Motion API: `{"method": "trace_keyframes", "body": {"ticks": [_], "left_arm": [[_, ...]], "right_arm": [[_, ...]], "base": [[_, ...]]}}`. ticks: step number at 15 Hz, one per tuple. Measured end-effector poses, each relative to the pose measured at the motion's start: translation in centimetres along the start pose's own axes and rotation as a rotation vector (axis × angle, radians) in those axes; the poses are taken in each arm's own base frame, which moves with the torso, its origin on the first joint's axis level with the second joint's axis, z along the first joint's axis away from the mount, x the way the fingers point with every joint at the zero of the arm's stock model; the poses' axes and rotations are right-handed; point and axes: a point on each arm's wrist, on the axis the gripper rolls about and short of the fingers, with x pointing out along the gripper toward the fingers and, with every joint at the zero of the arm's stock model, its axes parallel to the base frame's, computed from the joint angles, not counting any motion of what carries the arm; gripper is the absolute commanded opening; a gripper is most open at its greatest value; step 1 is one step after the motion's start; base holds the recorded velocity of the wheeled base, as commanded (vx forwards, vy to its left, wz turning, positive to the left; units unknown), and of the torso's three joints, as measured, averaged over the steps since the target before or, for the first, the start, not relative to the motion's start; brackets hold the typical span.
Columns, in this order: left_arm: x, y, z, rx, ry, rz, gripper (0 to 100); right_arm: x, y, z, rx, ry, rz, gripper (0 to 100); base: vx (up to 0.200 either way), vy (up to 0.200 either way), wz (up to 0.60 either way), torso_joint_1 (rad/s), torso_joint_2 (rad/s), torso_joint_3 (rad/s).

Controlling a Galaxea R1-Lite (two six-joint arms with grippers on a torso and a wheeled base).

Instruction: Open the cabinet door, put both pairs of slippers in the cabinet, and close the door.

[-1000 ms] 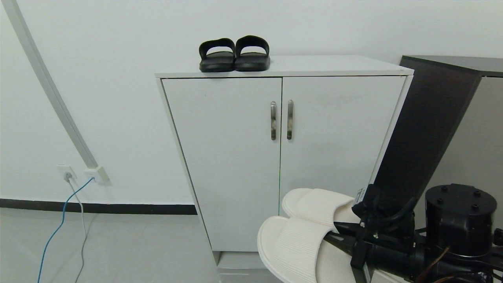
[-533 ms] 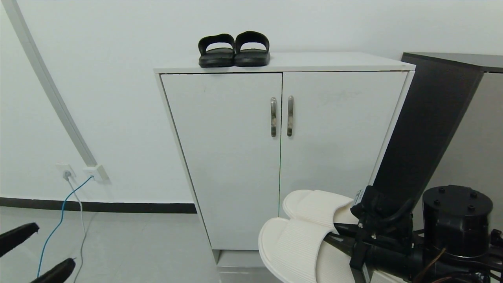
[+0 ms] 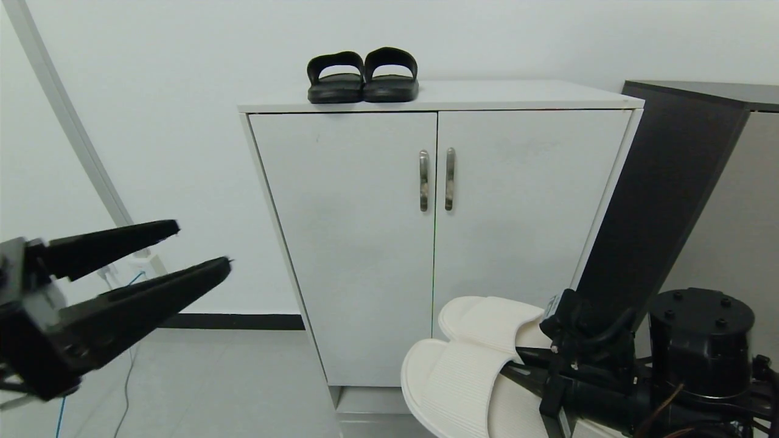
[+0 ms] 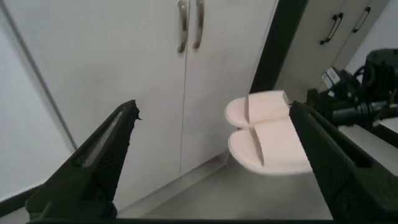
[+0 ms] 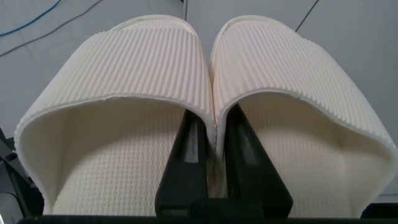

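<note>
Nearest, the right gripper [image 5: 215, 127] holds the white slippers [image 3: 468, 365]. One finger [image 5: 189, 155] sits inside each slipper, and together they pinch the two adjoining inner walls. The pair lies side by side with toes pointing to the robot's left, low in front of the cabinet's right door and clear of it. On the robot's left, the left gripper [image 3: 202, 244] hangs in the air with its jaws spread wide and nothing between them, aimed toward the cabinet's left side and well apart from it. Beyond, both white doors are shut, and the two metal handles [image 3: 436, 180] stand upright just beside each other at the centre seam. The black slippers [image 3: 363, 76] rest on the cabinet top, over the left door, toes toward the wall. A dark cabinet [image 3: 663, 201] stands against the white one's right side.
</note>
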Motion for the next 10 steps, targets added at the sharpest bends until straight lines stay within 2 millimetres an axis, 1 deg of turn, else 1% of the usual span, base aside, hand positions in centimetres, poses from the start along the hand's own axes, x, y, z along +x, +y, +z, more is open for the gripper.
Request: {"method": "trace_keyframes", "body": {"ticks": [2, 6, 9, 10], "left_arm": [[3.6, -0.8, 0.7, 0.012, -0.014, -0.065, 100], [10.7, -2.3, 0.9, 0.010, 0.014, -0.171, 100], [16.4, -3.5, 1.2, 0.015, -0.009, -0.226, 100], [17.9, -3.9, 1.4, 0.014, -0.018, -0.244, 100]], "right_arm": [[0.1, -0.1, -0.1, 0.001, 0.006, -0.002, 0], [0.3, 0.0, -0.3, 0.000, 0.013, -0.005, 0], [0.3, -0.1, -0.4, 0.004, 0.020, -0.006, 0], [0.4, -0.1, -0.4, 0.004, 0.022, -0.004, 0]], "base": [[0.000, 0.000, 0.00, 0.000, 0.00, 0.000], [0.000, 0.000, 0.00, 0.000, 0.00, 0.000], [0.000, 0.000, 0.00, 0.000, 0.00, 0.000], [0.000, 0.000, 0.00, 0.000, 0.00, 0.000]]}}
